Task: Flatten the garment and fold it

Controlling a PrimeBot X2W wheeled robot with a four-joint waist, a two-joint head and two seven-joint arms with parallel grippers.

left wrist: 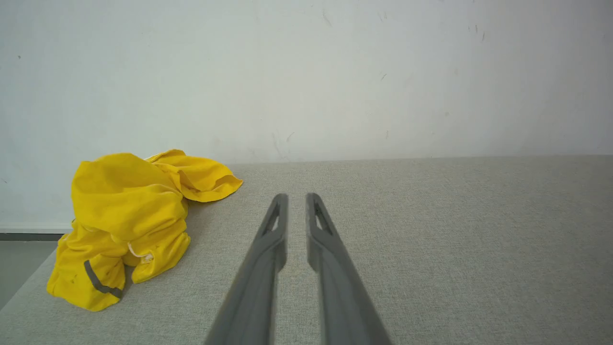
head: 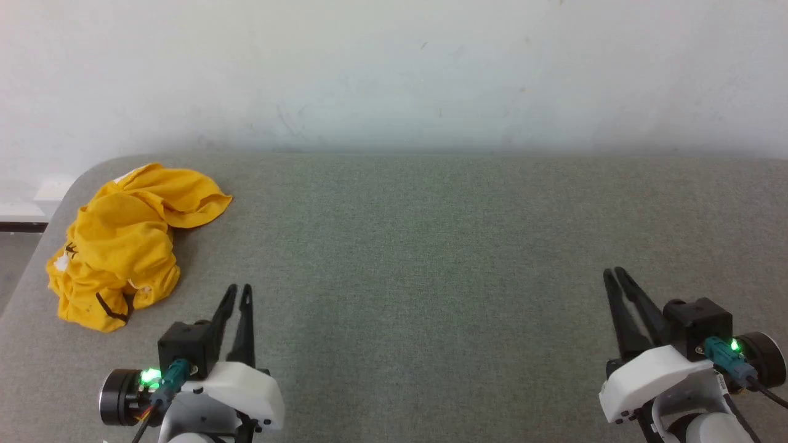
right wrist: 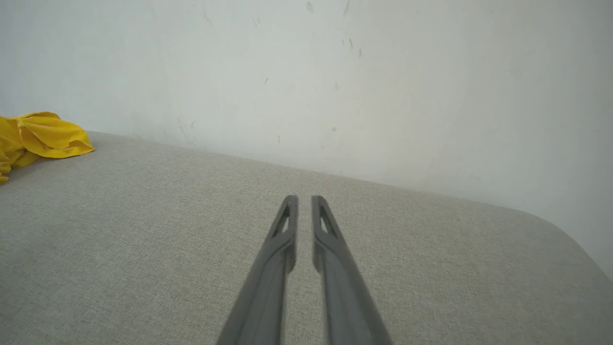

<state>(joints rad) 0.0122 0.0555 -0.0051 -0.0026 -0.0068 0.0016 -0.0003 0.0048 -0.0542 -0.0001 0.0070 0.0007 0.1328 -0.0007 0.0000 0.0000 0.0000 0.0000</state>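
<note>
The garment (head: 126, 243) is a bright yellow T-shirt lying crumpled in a heap at the table's far left, with bits of black and white print showing at its edges. From the left wrist it appears as the garment (left wrist: 127, 225) at the left, and a corner of the garment (right wrist: 40, 136) shows at the right wrist view's left edge. My left gripper (head: 239, 290) hovers just right of the heap, shut and empty, its fingers (left wrist: 275, 225) nearly together. My right gripper (head: 614, 274) is far off at the lower right, shut and empty.
The grey fabric-covered table (head: 418, 246) runs up to a white wall (head: 394, 67). Its left edge and rounded far-left corner lie close to the heap; the floor shows beyond. The rounded far-right corner (right wrist: 550, 225) appears in the right wrist view.
</note>
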